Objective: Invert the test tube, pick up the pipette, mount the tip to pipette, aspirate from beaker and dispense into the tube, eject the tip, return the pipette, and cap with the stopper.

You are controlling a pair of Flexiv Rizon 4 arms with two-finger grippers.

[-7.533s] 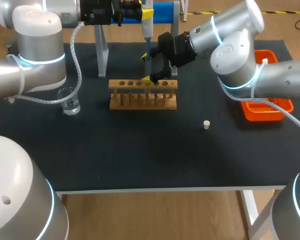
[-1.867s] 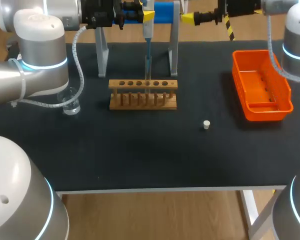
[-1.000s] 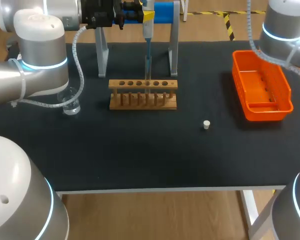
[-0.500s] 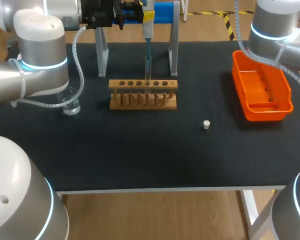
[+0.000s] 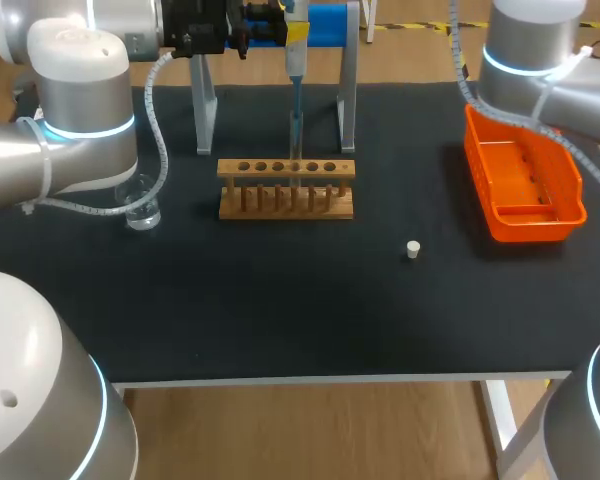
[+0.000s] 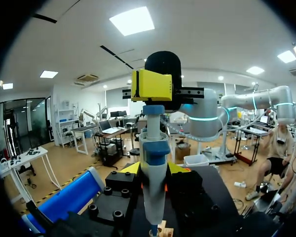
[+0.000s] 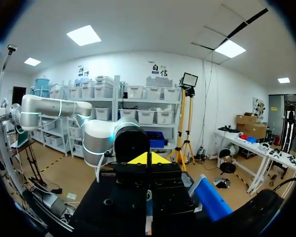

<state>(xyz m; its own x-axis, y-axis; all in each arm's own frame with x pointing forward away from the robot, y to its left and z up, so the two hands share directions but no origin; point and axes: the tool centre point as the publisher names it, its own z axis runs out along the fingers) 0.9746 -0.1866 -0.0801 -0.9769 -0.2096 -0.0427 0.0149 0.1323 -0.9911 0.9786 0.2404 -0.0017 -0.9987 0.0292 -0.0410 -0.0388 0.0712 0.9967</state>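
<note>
Head high over table (image 5: 280, 310), wrists facing roomward

Glass beaker (image 5: 142, 212), left of the wooden rack (image 5: 286, 187), half hidden behind the left arm (image 5: 80, 150); pipette (image 5: 294, 62) behind the rack cut off at its top; its thin tip (image 5: 295, 125) above the rack clearly visible.

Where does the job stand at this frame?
Done: the clear glass test tube stands open-end-up in the wooden rack, and a blue tip is mounted. In hand: the left gripper holds the grey blue-topped pipette over that tube, apparently dispensing. Left: eject, return, cap; the small white stopper lies loose on the black mat.
</note>
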